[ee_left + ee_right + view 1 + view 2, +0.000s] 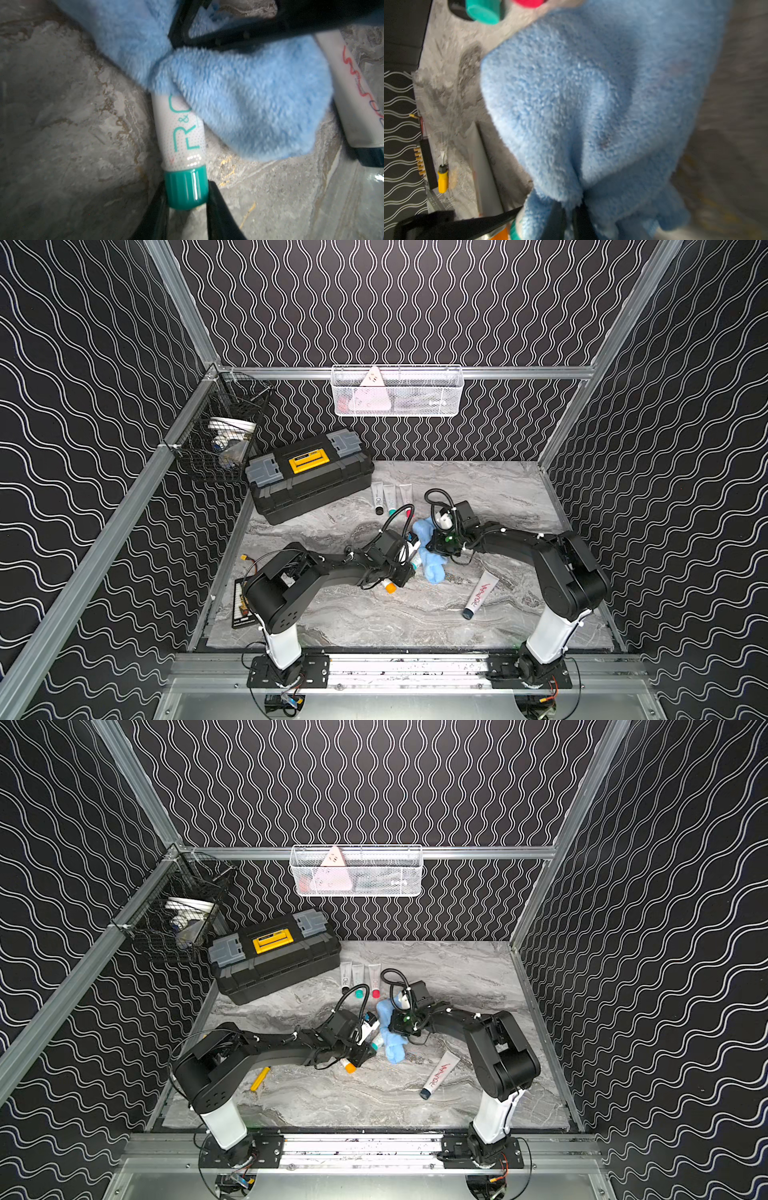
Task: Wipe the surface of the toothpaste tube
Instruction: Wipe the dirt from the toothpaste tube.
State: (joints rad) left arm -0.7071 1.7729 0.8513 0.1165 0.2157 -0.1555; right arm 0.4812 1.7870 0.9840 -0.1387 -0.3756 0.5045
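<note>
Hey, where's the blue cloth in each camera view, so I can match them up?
Top view: cloth mid-picture, just right of centre.
Top view: cloth mid-picture, at centre.
Left wrist: cloth upper middle, draped over the tube.
Right wrist: cloth fills most of the picture.
Shared landmark: that teal-capped tube, pinched at its cap by the left gripper, right beside the cloth.

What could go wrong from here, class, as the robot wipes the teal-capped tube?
1. The left pincer grips only the cap; the tube may swivel or slip free under wiping.
2. The cloth, bunched in the right pincer, trails widely and may drag the red-lettered tube nearby.
</note>
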